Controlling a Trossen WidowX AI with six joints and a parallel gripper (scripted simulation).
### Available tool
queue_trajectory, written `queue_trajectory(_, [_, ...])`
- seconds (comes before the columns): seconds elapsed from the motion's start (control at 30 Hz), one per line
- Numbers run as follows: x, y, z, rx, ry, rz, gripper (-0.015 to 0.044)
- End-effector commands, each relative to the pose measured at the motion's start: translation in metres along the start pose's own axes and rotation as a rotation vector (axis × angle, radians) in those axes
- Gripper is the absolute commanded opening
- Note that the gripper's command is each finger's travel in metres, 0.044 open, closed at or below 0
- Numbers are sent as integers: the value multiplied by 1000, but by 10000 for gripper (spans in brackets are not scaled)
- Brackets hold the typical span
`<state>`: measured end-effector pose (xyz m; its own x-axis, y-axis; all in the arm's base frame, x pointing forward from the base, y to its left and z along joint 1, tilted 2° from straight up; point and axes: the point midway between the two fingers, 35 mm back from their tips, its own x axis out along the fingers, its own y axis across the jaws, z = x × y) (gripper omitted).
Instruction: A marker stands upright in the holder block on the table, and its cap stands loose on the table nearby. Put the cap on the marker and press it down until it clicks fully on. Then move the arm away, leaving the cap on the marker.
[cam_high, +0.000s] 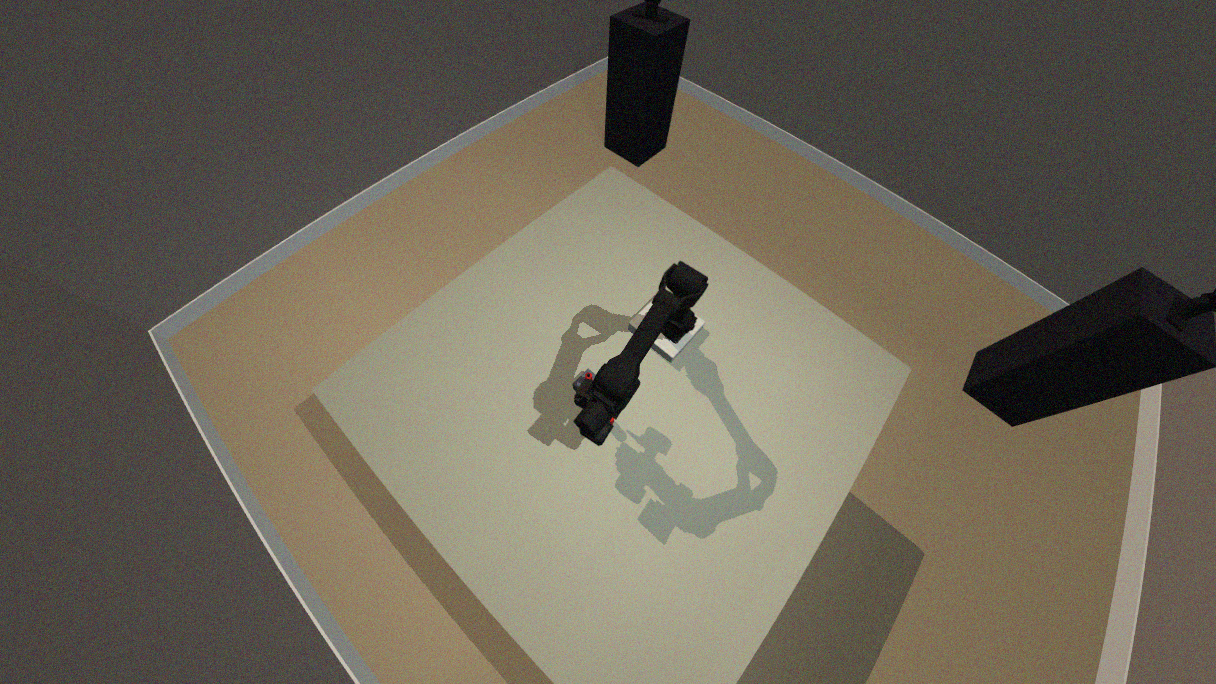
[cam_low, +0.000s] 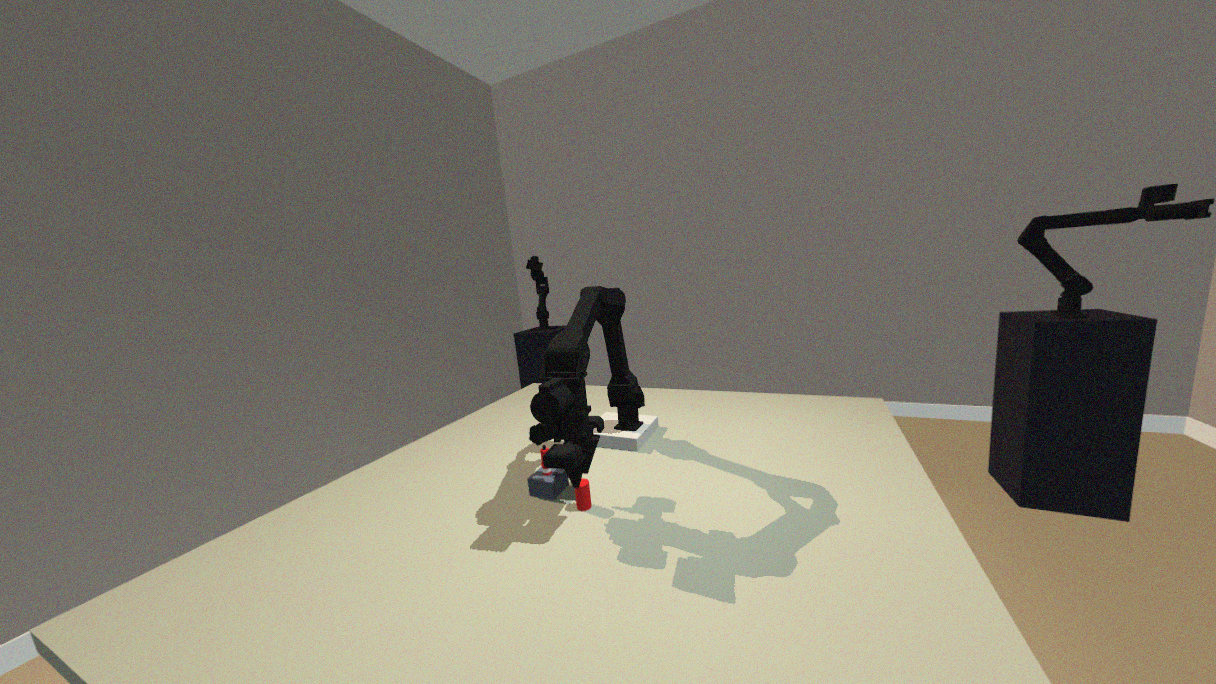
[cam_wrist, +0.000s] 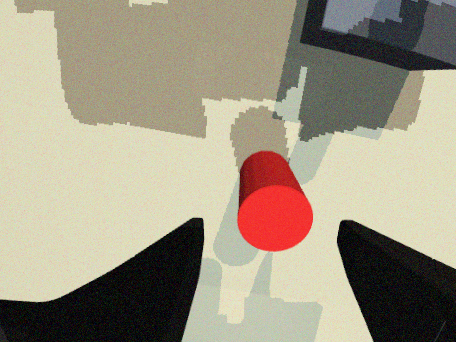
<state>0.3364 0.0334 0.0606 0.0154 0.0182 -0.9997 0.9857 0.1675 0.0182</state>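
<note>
The red cap (cam_high: 612, 420) (cam_low: 583, 495) (cam_wrist: 275, 218) stands upright on the table, mostly hidden under the arm in the top view. My gripper (cam_wrist: 271, 230) is open and points down above the cap. In the wrist view the cap's round top shows between the two black fingertips, with a gap on either side; nothing is held. The dark grey holder block (cam_low: 546, 485) (cam_wrist: 360, 49) is close to the cap, at the upper right in the wrist view. The red marker (cam_high: 588, 376) (cam_low: 542, 454) stands upright in it, partly hidden by the arm in the exterior view and out of the wrist view.
The arm's white base plate (cam_high: 673, 349) (cam_low: 623, 439) sits on the table behind the holder block. Two dark pedestals (cam_high: 642, 93) (cam_low: 1062, 416) stand off the table, each with another arm, one behind it and one to the right in the exterior view. Arm shadows cross the table.
</note>
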Motion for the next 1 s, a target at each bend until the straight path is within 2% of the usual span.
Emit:
queue_trajectory(0.0, [9, -1, 0, 5, -3, -8, 252])
queue_trajectory(0.77, [43, -3, 1, 5, -3, -8, 252])
queue_trajectory(0.9, [43, -2, 1, 5, -3, -8, 147])
queue_trajectory(0.97, [43, -2, 1, 5, -3, -8, 134])
